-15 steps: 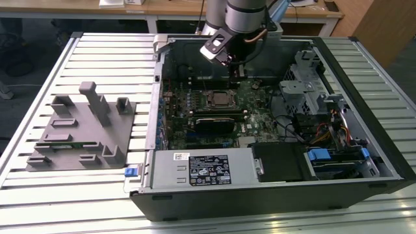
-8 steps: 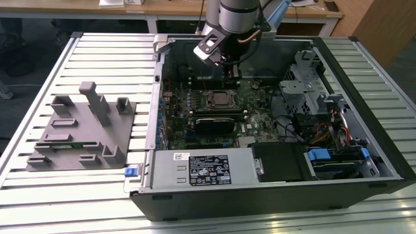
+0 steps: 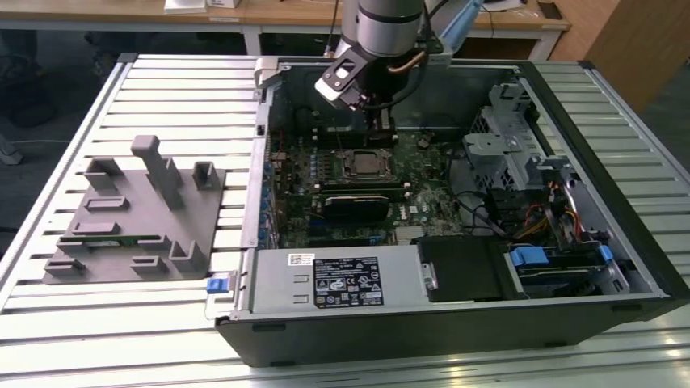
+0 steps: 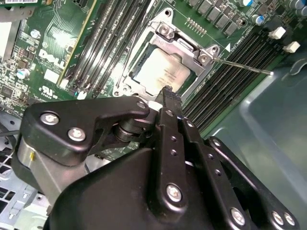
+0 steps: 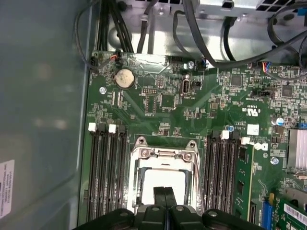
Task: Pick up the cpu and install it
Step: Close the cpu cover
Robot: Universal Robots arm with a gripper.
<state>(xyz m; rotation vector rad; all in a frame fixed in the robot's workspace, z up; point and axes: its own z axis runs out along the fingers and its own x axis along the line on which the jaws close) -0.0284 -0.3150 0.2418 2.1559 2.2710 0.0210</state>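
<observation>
Printed sticker (image 3: 334, 279) on power supply (image 3: 270, 283), lettering perhaps too small

Grey fixture (image 3: 135, 217) lies beside open computer case (image 3: 431, 333).

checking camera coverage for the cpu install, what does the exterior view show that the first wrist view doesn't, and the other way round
Exterior view: the grey fixture plate on the slatted table, the whole open computer case and its labelled power supply.
First wrist view: a round coin battery on the board, seen close.
Both: the green motherboard, the cpu lying in its metal-framed socket, and the tool, shut, at the cpu; whether they touch cannot be told.
</observation>
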